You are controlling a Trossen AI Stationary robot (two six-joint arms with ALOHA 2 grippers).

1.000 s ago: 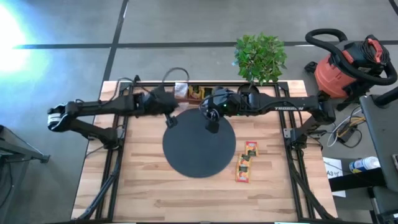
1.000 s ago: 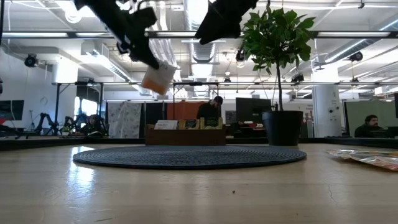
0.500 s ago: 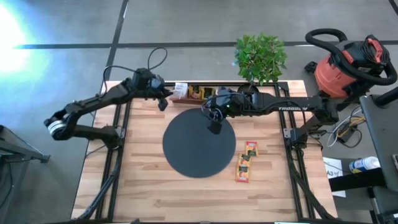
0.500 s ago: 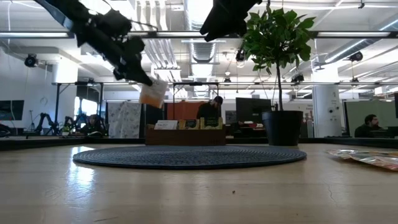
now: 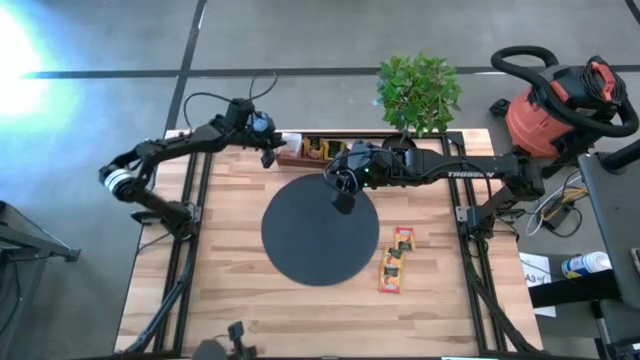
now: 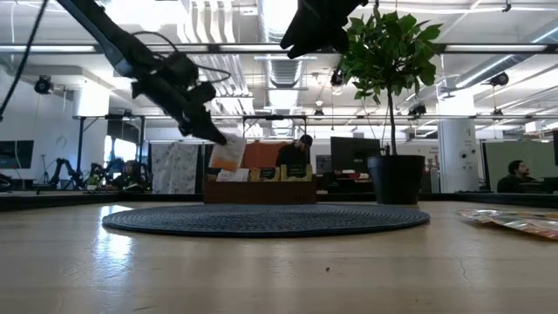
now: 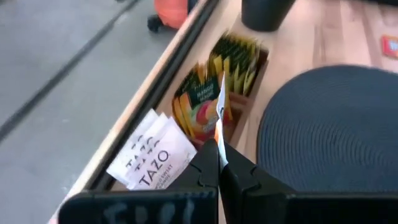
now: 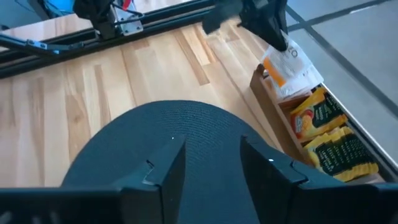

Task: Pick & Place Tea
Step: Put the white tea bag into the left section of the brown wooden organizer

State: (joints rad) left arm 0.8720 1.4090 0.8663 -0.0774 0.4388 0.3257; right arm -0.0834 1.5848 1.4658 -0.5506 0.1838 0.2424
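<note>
tea sachet [image 7: 219, 112] hung clamped in the left gripper [image 7: 219, 163] over the far box [image 5: 318, 150], unplaced, loose sachets [image 5: 394, 263] waiting right.

An open-plan robotics lab: exposed ceiling ducts [image 6: 222, 26], monitors [image 6: 353, 153], seated people [image 6: 520, 174], a shop vacuum [image 5: 560, 100]

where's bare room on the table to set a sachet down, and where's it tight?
Free: the round black mat, bare apart from the open right gripper hovering above its far edge; the bare wood near the table's front edge and left of the mat. Tight: the wooden box at the back, full, with the left gripper holding a white sachet over it; loose sachets right of the mat.
</note>
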